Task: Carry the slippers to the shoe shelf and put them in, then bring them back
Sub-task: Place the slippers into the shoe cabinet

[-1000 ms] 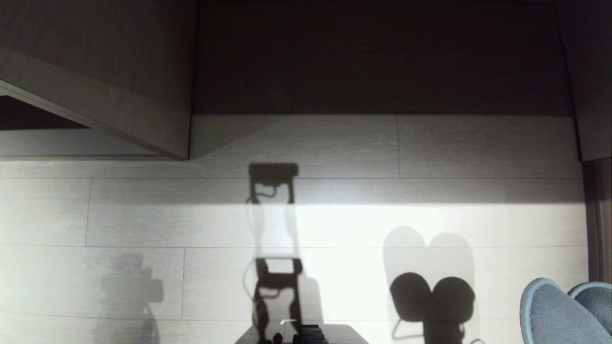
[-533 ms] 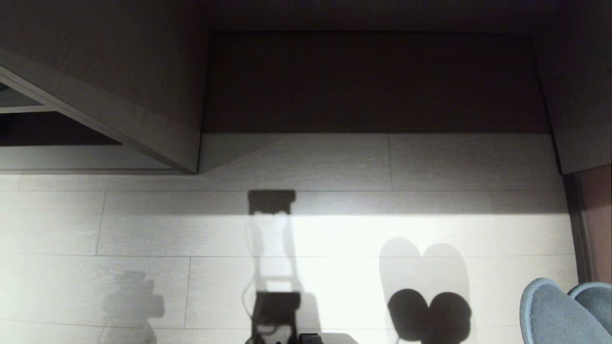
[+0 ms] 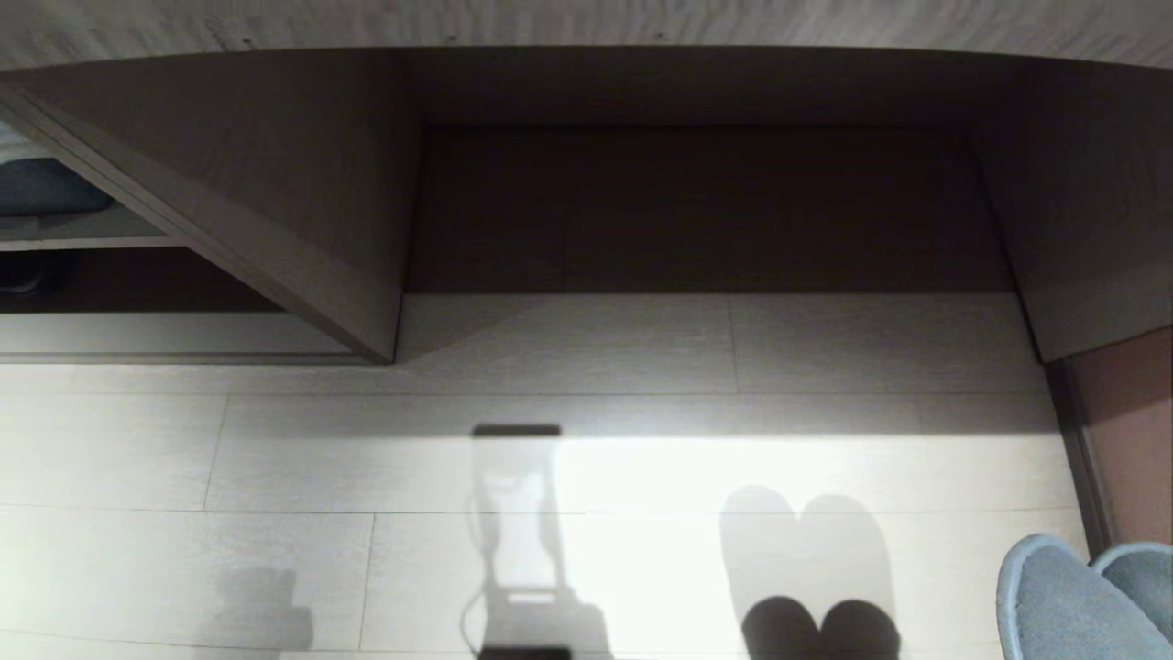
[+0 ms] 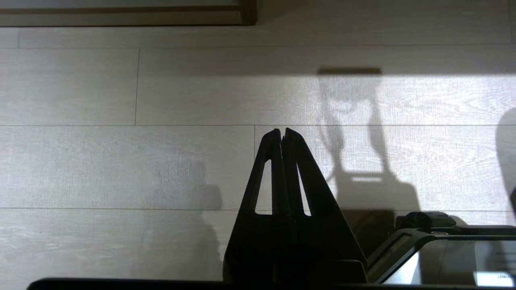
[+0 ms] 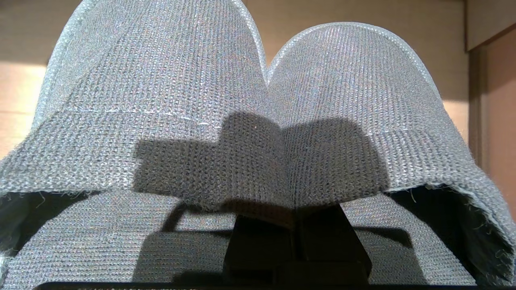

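Two slippers (image 5: pixel 258 121), grey-blue knit with a paler rim, side by side and touching, toes pointing away from the right wrist camera. Right gripper (image 5: pixel 296 241): jaws clamped together on the inner edges of the pair where the two uppers meet. In the head view the slippers (image 3: pixel 1086 600) show at the lower right corner, held above the floor (image 3: pixel 641 458); their double shadow falls on the boards to their left. Left gripper (image 4: pixel 282 133): jaws together, nothing between them, hanging over bare floor. Shelf (image 3: pixel 137 275): low pale-wood cubby with dark back, at far left behind a slanted support (image 3: pixel 238 238). Dark recess (image 3: pixel 706 211): straight ahead under a pale top.
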Controlling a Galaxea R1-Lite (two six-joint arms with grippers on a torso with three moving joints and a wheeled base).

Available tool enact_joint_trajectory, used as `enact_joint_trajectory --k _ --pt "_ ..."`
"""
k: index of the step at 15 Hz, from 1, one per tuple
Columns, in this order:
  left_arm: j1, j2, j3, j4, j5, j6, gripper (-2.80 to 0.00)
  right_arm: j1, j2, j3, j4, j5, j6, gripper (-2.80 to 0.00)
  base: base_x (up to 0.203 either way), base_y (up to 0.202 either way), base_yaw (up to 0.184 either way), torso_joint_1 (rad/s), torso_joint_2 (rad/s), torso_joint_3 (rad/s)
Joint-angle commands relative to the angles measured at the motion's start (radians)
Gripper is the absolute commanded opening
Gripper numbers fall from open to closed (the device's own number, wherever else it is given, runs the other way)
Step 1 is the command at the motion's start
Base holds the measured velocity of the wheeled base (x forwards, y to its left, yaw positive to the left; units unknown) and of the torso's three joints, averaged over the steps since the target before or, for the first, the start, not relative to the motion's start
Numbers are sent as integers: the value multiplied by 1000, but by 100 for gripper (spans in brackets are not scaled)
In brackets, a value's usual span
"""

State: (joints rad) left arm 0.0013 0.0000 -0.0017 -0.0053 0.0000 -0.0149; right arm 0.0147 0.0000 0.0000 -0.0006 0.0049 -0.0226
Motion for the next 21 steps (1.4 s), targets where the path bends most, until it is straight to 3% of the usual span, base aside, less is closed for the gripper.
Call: enact_joint_trajectory --k 1,21 --pt "0 2 0 -1 0 0 -280 0 2 2 -1 1 0 -280 0 0 0 3 6 194" --pt "0 2 0 -1 0 0 -280 1 2 2 -1 0 0 -280 0 0 0 3 3 203"
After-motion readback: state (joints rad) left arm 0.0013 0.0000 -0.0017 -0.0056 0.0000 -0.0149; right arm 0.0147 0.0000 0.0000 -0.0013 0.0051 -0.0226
